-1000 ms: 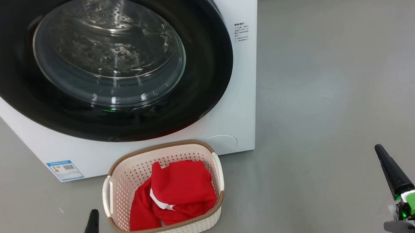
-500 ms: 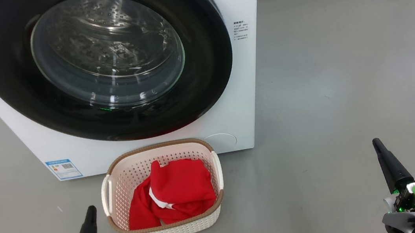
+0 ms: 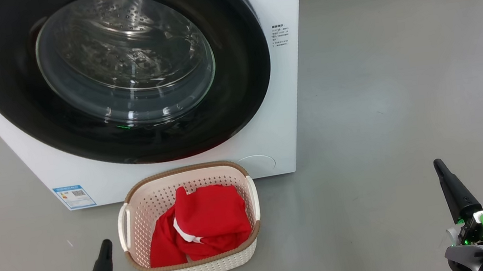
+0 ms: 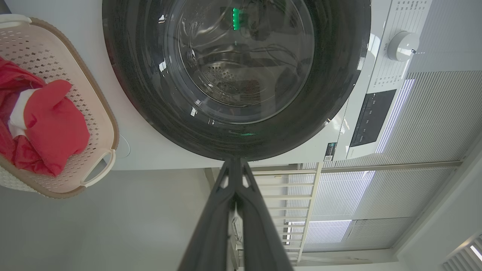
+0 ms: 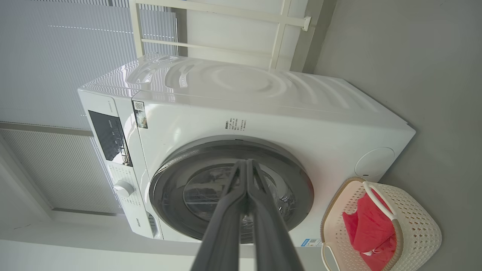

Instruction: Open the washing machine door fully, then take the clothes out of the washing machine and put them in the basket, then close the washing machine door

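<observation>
Head view: the washing machine door (image 3: 124,62) sits shut, flush on the white washing machine (image 3: 286,102). Just before it on the grey floor (image 3: 379,91) stands the basket (image 3: 202,269), with the red clothes (image 3: 208,220) heaped inside, a white trim showing. The left claw (image 3: 105,249) hangs near the basket's left side, the right claw (image 3: 442,173) well apart to the right; both have fingers pressed together, holding nothing.

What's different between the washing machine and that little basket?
The washing machine is a big white box; the basket is small, cream and perforated. The washing machine is closed by its round door; the basket is open-topped. Red clothes lie in the basket; none show through the door glass. Both stand on the grey floor.
</observation>
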### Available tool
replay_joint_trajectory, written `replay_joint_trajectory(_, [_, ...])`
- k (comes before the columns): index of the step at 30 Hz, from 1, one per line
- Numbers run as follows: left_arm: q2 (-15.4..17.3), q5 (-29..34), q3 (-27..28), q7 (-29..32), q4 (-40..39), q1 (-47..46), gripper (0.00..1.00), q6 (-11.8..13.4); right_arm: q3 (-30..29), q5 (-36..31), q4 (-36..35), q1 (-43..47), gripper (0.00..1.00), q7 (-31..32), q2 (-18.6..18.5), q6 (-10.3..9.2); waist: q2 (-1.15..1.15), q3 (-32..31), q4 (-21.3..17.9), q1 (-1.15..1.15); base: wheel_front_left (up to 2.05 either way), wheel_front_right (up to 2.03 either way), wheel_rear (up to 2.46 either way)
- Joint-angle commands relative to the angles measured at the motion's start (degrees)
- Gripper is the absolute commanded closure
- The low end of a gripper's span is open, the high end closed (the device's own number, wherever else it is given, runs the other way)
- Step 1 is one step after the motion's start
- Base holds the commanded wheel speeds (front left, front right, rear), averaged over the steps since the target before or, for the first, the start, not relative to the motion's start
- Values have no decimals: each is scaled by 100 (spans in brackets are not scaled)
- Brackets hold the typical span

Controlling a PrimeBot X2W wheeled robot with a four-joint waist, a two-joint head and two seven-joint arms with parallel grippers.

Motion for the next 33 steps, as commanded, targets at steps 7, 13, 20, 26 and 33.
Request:
replay_joint_trajectory(7, [51,-38,203,43,-120,-231,100,-41,82,10,-140,-238,100,46,-81,-3,0,0,0,0,0,0,0])
replay_joint_trajectory(13, [51,-38,203,43,-120,-231,100,-41,77,5,-140,-239,100,50,-78,-3,0,0,0,0,0,0,0])
replay_joint_trajectory(20, [51,-38,203,42,-120,-231,100,-41,72,1,-140,-239,100,54,-74,-3,0,0,0,0,0,0,0])
replay_joint_trajectory(26, [51,-39,203,42,-120,-231,100,-41,68,-3,-139,-239,100,58,-71,-3,0,0,0,0,0,0,0])
replay_joint_trajectory(33, [51,-39,203,42,-120,-231,100,-41,63,-7,-139,-240,100,61,-68,-3,0,0,0,0,0,0,0])
